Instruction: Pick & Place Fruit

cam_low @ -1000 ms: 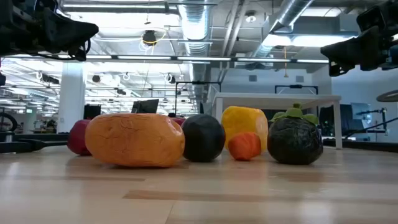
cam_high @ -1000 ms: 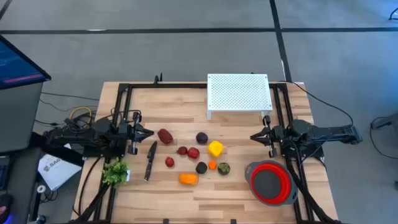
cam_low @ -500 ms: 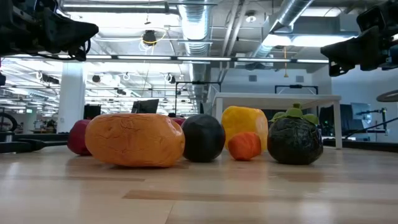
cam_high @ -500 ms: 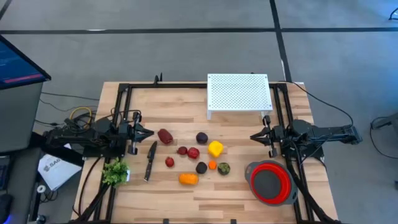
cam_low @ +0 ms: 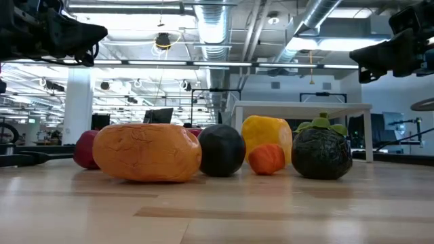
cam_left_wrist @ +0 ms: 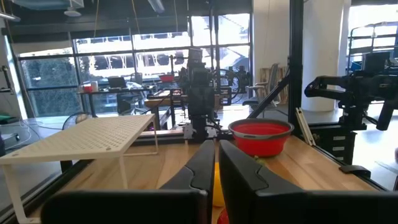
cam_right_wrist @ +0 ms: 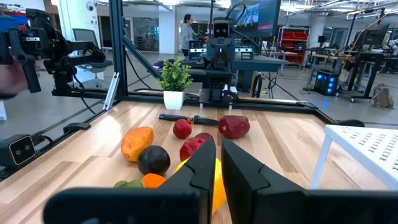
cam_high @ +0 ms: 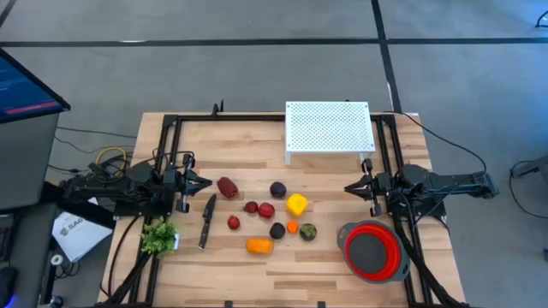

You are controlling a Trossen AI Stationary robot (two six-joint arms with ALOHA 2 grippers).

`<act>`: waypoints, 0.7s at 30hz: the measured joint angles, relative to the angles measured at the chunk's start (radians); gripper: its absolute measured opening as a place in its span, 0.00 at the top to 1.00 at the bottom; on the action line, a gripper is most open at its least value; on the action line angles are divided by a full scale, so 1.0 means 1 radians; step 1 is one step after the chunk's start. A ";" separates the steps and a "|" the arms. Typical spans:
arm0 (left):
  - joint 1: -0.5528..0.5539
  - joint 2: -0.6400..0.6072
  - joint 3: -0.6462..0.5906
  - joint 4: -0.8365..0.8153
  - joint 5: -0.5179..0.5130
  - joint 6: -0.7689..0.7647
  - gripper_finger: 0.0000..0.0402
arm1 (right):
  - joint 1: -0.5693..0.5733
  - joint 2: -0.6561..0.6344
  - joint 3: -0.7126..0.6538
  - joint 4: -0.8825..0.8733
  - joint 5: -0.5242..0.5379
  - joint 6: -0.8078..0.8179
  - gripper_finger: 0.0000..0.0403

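Fruit [cam_high: 272,216] clustered mid-bench, toward the front edge, between both arms. Left tool [cam_high: 204,183] near the left edge, fingers closed, empty. Right tool [cam_high: 351,187] near the right edge, likewise closed, nothing held. Judged light, rigid, smooth and prone to rolling; best pinched across the widest part. Red bowl [cam_high: 374,251] at the front right corner.

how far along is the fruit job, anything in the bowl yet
Nothing looks done: the red bowl is empty, and the fruit all lies loose mid-table, from the dark red piece to the orange one. Nothing is in hand: the left end effector and right end effector hang shut at the table's sides. Every piece is left to move.
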 joint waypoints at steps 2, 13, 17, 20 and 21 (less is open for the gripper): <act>0.000 0.000 0.000 0.000 0.000 0.000 0.96 | 0.000 0.000 0.000 0.000 0.000 0.000 0.95; 0.000 0.000 0.000 0.011 0.000 -0.006 0.96 | 0.000 0.000 0.000 0.003 0.000 0.000 0.95; 0.000 0.000 0.000 0.017 0.000 -0.017 0.96 | 0.004 0.000 0.000 0.077 -0.001 0.005 0.95; 0.000 0.000 0.000 0.026 0.000 -0.033 0.96 | 0.018 0.000 0.000 0.221 -0.001 0.096 0.95; 0.000 0.000 0.000 0.030 0.000 -0.033 0.96 | 0.021 0.000 0.000 0.280 -0.001 0.138 0.95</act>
